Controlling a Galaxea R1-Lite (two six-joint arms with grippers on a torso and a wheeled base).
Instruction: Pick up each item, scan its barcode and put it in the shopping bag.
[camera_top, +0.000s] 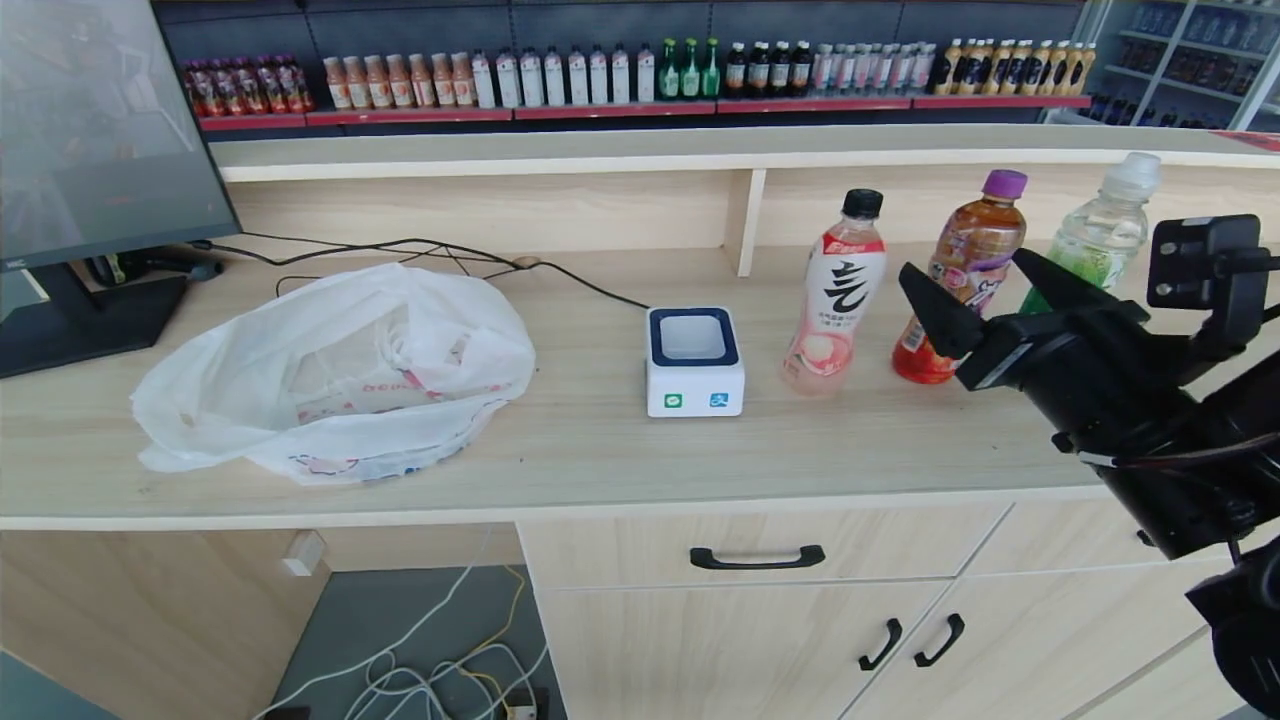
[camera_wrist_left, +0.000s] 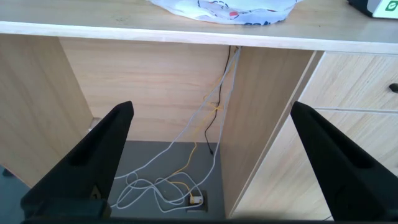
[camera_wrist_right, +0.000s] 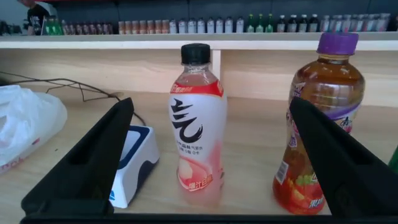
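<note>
Task looks barely started. Three bottles stand upright on the tabletop (camera_top: 600, 450), all on the robot's right of the scanner (camera_top: 694, 362): pink bottle (camera_top: 836, 295) nearest it, brown bottle (camera_top: 965, 275) next, clear green bottle (camera_top: 1100, 235) farthest. The shopping bag (camera_top: 340, 370) lies crumpled and open-mouthed on the scanner's left; contents cannot be told. Right end effector (camera_top: 960, 262) is on the bottles' side of the scanner, jaws spread wide, holding nothing, facing the pink and brown bottles. Left end effector (camera_wrist_left: 208, 111) is also spread and empty, low, just in front of the tabletop edge. Pink bottle: black cap, white label, pale pink liquid. All three left to scan and bag.
</note>
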